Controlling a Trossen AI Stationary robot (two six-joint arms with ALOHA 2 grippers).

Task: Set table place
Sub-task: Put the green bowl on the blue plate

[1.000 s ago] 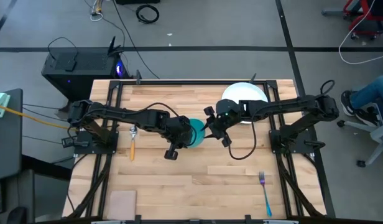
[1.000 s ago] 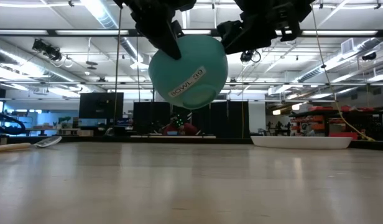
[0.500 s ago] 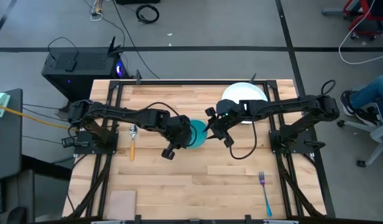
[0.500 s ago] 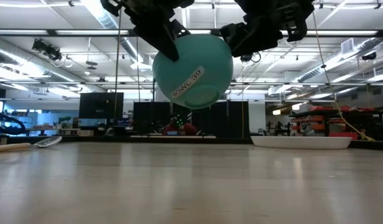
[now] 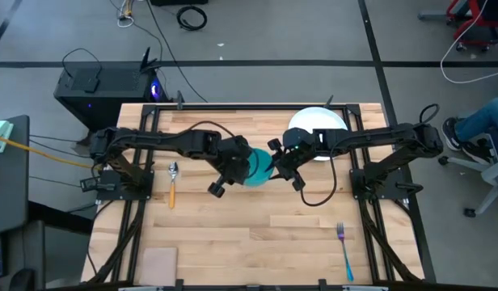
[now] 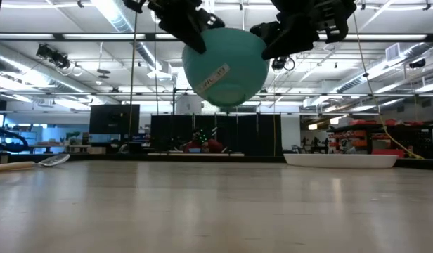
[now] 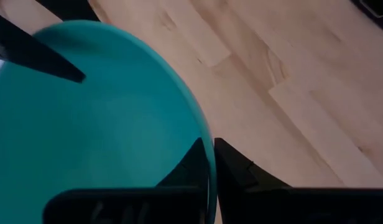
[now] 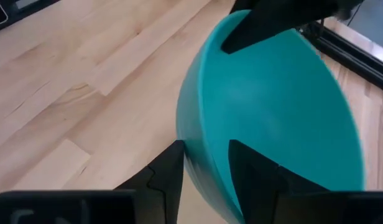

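My left gripper [image 5: 239, 162] pinches the rim of the teal bowl [image 5: 258, 168], one finger inside and one outside, as my left wrist view shows with the fingers [image 7: 232, 171] closed tight on the thin edge of the bowl [image 7: 98, 118]. My right gripper [image 5: 276, 165] is on the opposite side of the same bowl; in my right wrist view its fingers [image 8: 170, 168] straddle the rim of the bowl [image 8: 272, 106], one outside and one inside, set narrow about it. I cannot tell whether they actually press on it.

In the low view the bowl [image 6: 225, 67] hangs well above the table [image 6: 216, 211], tilted only slightly, with a white label on its outer wall, my left gripper [image 6: 195, 35] at its 10 o'clock and my right gripper [image 6: 280, 39] at its 2 o'clock.

From above, the bowl sits over the middle of the table [image 5: 257, 234]. The white plate [image 5: 316, 122] lies at 2 o'clock from the bowl, near the far edge, under my right arm. The spoon [image 5: 172, 184] with the orange handle lies at 9 o'clock, well apart. The fork [image 5: 344, 250] with the blue handle lies at 4 o'clock, near the right rail. A tan pad [image 5: 159, 263] rests at 7 o'clock, at the near edge.
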